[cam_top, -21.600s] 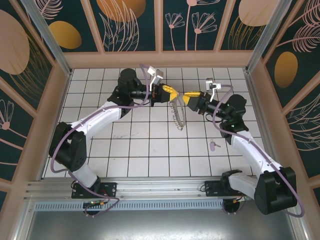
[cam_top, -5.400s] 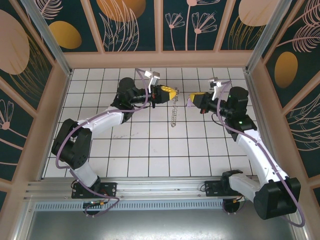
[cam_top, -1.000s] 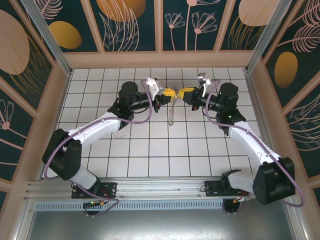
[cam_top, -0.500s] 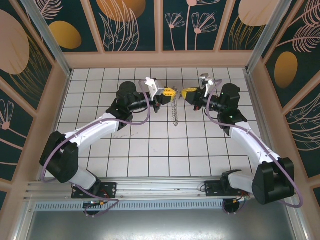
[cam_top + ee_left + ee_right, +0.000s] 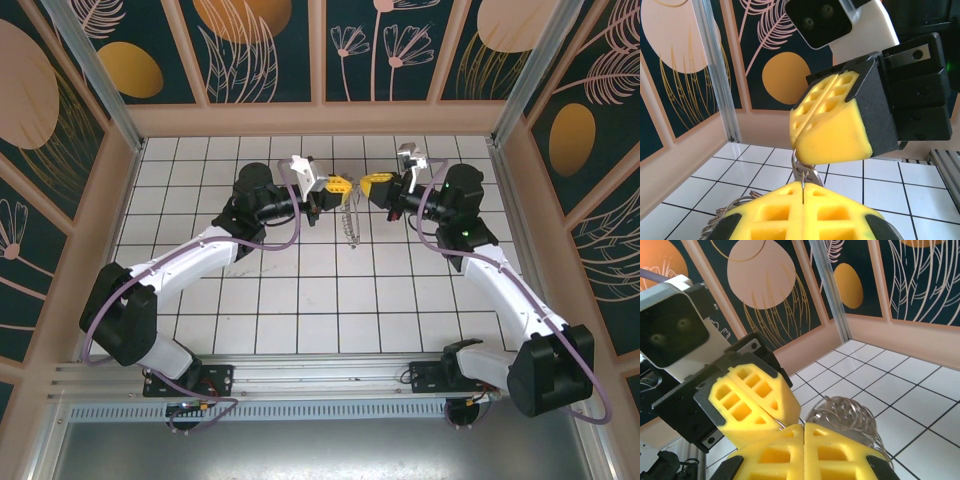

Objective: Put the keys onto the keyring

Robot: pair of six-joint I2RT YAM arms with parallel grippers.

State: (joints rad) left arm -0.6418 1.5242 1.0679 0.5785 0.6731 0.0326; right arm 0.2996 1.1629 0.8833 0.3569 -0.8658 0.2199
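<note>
My left gripper (image 5: 338,186) (image 5: 803,185) is shut on a thin wire ring of the keyring, held in the air over the far middle of the floor. The keyring's grey chain (image 5: 348,222) hangs below it, and its coiled loops (image 5: 845,415) (image 5: 722,217) bunch beside the fingers. My right gripper (image 5: 372,186) (image 5: 804,426) is shut and sits tip to tip with the left one. A small pale flat piece, the key (image 5: 812,176), pokes out under the right fingers (image 5: 832,127) against the ring. Most of the key is hidden between the pads.
White tiled floor (image 5: 300,300) is ringed by a low pink wall and aluminium posts (image 5: 715,65). Purple cables loop along both arms (image 5: 430,215). The arm bases sit on the rail at the near edge (image 5: 320,380).
The key that lay on the floor at the right 21 s ago is now in the right gripper. In the last second the right gripper drew slightly away, then closed in again; the chain swung a little.
</note>
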